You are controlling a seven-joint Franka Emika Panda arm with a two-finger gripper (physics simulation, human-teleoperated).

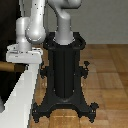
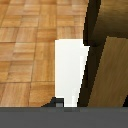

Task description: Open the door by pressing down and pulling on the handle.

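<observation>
Landmark: the black robot pedestal [image 1: 64, 75], a column on splayed feet standing on the wooden parquet floor [image 1: 107, 70]; every place below is given from it.
Arm: the white Franka arm [image 1: 35, 27] rises from the pedestal top and bends across toward the exterior view's left, ending well to that side of the column.
Gripper: the grey-white gripper [image 1: 21, 55] sits beside the pedestal's upper part on the exterior view's left, just above the handle; its fingers are not distinguishable in either view, so whether it is released or clenched I cannot tell.
Handle: the golden-brown wooden handle [image 1: 7, 65] juts out just below the gripper, further from the pedestal than the gripper body; only a short stub shows at the picture's edge; contact with the gripper cannot be judged.
Door: the very dark door [image 1: 6, 82] lies beyond the handle, at the far left edge of the exterior view.
Frame: the white frame [image 1: 20, 100] runs slanting down from beside the gripper to the floor, next to the pedestal's feet.
Wrist view: a white frame strip [image 2: 67, 70] against parquet, with a wood-coloured bar [image 2: 112, 70] beside it and the dark door [image 2: 107, 20] surface adjoining; a small dark part of the gripper shows at the grey band's edge.
</observation>
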